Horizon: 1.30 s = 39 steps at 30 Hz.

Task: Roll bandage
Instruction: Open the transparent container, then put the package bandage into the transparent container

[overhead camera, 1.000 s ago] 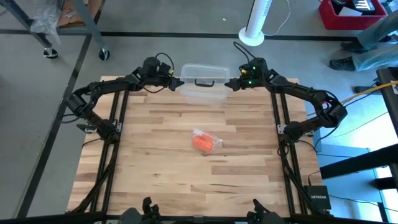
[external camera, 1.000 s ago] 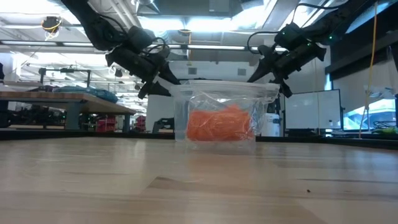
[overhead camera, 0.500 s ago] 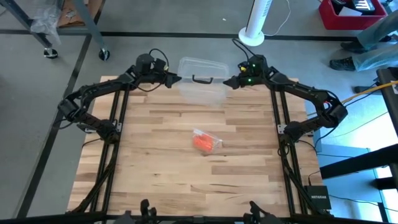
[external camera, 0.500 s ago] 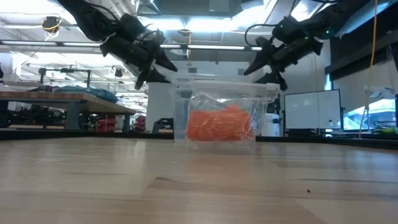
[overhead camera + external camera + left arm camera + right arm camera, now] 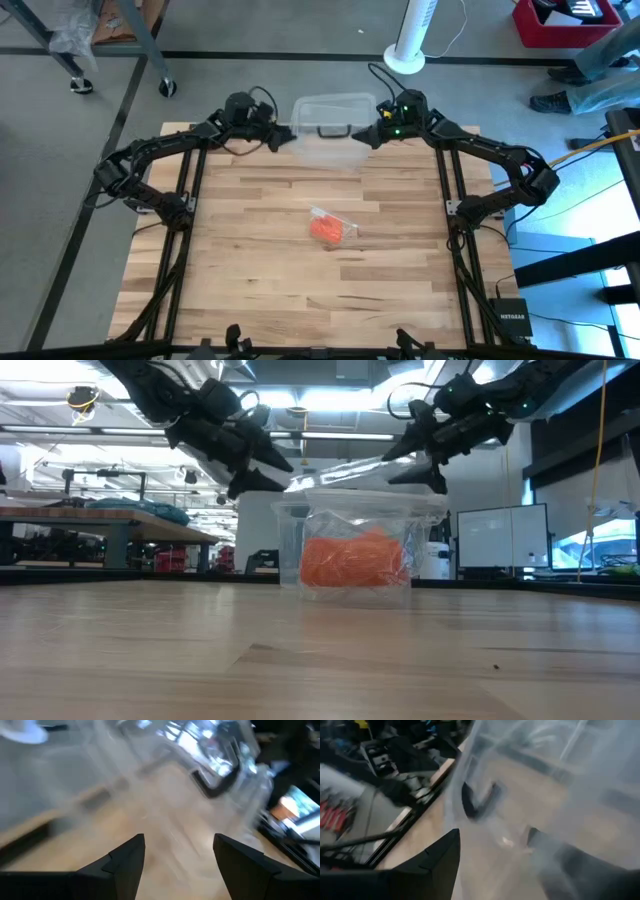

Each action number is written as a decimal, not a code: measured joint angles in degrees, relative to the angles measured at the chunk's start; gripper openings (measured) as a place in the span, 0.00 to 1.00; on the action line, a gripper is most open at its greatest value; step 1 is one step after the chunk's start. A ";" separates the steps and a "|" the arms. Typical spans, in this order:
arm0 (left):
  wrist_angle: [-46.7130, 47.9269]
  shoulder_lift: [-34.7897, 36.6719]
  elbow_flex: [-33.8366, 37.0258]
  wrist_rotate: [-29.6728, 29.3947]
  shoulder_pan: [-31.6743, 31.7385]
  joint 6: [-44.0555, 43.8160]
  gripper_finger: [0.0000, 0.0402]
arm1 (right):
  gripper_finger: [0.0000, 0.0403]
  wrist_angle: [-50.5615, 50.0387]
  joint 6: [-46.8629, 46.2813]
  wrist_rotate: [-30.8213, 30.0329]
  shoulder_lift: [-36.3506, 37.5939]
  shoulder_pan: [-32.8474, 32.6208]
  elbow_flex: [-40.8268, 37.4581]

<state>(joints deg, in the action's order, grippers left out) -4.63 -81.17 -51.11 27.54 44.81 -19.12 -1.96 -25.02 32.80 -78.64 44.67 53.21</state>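
The orange bandage (image 5: 322, 229) (image 5: 355, 560) lies bunched in a clear bag in the middle of the wooden table. Behind it, at the far edge, stands a clear plastic box (image 5: 325, 155) (image 5: 432, 535). Its clear lid (image 5: 330, 108) (image 5: 350, 468), with a dark handle (image 5: 335, 128), hangs above the box. My left gripper (image 5: 283, 133) (image 5: 268, 478) is at the lid's left end. My right gripper (image 5: 362, 135) (image 5: 420, 470) is at its right end. My left gripper has the lid's left end (image 5: 175, 845) between its two fingers, which stand well apart and come level from the table's left. Blur hides the exact contact. The lid is clear of the box. My right gripper takes the lid's right end (image 5: 490, 850) from the table's right. One finger (image 5: 555, 855) shows through the clear plastic and the other in front of it, so the lid's edge lies between them. The lid hangs tilted, its right end higher.
Bare wood lies all around the bagged bandage, toward the near, left and right edges. Beyond the far edge stand a white pedestal base (image 5: 405, 55) and a red bin (image 5: 560, 20). A person's legs (image 5: 590, 80) show at the far right.
Both grippers have gone up at the lid's two ends. The lid, which lay level on the box, is now lifted off it and tilted, right end higher. The box and the bagged bandage have stayed where they were.
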 joint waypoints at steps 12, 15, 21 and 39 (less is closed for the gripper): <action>-0.84 1.29 0.00 -0.78 -4.57 -0.92 0.57 | 0.55 2.96 0.02 0.28 0.64 -6.87 -0.09; -0.62 1.31 0.00 -1.35 -6.08 0.26 0.57 | 0.50 2.91 0.35 1.14 0.66 -9.66 -0.09; 0.26 4.58 0.00 -1.70 -10.70 5.16 0.57 | 0.45 0.49 5.03 0.32 3.51 -15.00 -0.16; 8.85 11.80 0.02 -26.61 -40.92 24.01 0.57 | 0.45 -16.21 10.20 -39.48 5.72 -58.67 -0.28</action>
<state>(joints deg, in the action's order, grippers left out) 4.22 -69.36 -51.09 0.92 3.89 4.89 -18.17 -14.82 -6.69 -72.92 -14.00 52.93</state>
